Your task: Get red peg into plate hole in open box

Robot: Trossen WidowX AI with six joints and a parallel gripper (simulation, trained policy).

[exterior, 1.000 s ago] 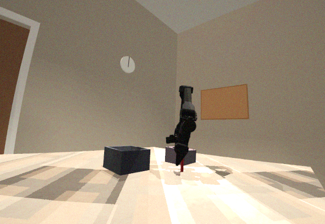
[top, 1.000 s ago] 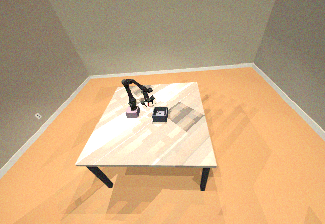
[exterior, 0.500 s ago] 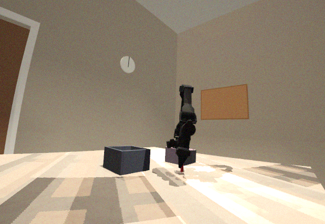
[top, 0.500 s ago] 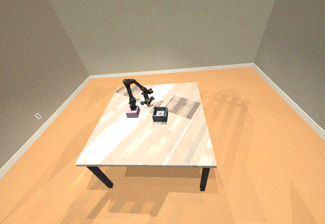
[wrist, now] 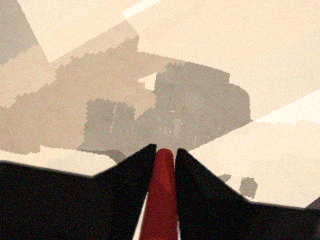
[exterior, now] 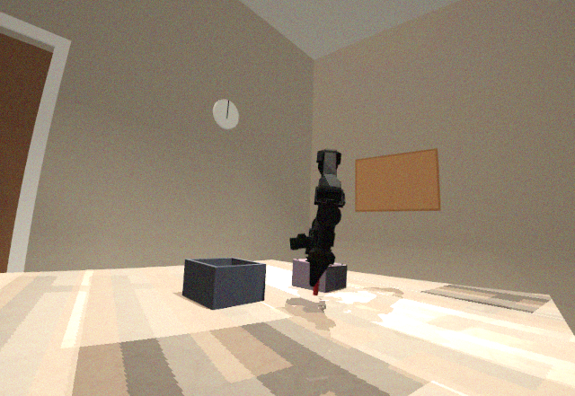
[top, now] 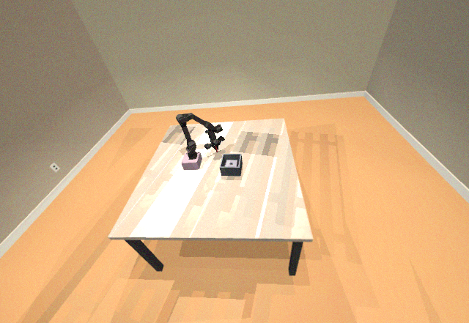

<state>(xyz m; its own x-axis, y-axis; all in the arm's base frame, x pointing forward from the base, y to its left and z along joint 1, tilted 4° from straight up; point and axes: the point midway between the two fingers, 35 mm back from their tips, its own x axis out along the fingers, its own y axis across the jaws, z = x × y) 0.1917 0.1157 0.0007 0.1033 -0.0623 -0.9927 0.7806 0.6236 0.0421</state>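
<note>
Jaws clenched on the red peg (top: 216, 148) (exterior: 315, 288) (wrist: 162, 195), towards the desk's (top: 212, 213) (exterior: 139, 359) far edge from the box (top: 230, 171) (exterior: 239, 285); we judge its slight lean could make it catch the box rim or jam at the hole (top: 231, 163). Open box, nearer the left edge than the right, holds the pale plate (top: 226, 165), hole unfilled.

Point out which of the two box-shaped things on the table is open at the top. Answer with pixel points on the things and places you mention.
The dark blue-grey box (top: 231, 171) (exterior: 239, 287): its open top shows a pale plate (top: 235, 162) inside, whereas the pink block (top: 190, 165) (exterior: 300, 274) carries the arm (top: 185, 130) (exterior: 329, 195).
</note>
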